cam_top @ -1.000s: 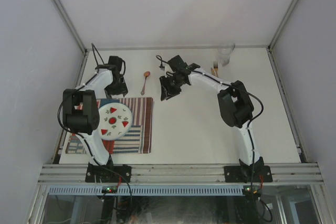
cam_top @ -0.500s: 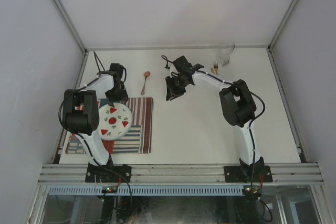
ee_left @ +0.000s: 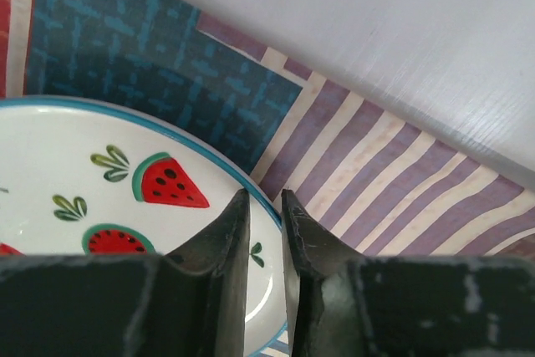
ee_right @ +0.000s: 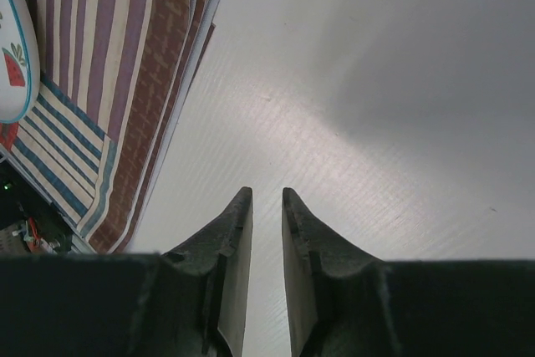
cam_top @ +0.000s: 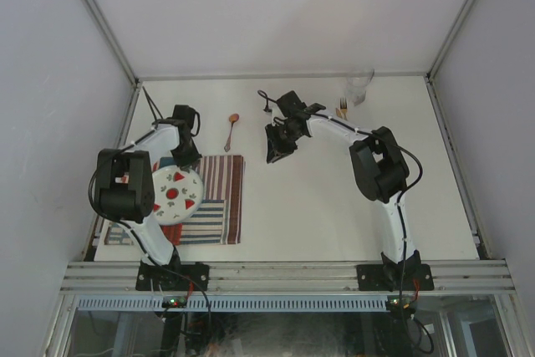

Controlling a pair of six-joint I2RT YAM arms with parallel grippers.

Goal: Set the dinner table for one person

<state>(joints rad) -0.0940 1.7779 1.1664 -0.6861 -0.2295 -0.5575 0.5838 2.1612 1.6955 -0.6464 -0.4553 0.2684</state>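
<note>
Plate (ee_left: pixel 67 173) now sits further left, rim pinched by L gripper (ee_left: pixel 265 196); R gripper (ee_right: pixel 266 194) barely parted, empty, dinner table (ee_right: pixel 401 123) beneath.

The top camera looks down from the near side over the whole table (cam_top: pixel 334 206). The left wrist camera sits close above plate (ee_left: pixel 67 173) and mat (ee_left: pixel 368 173), past its fingers (ee_left: pixel 230 265). The right wrist camera, farther off, faces table; plate and mat show at its left.
</note>
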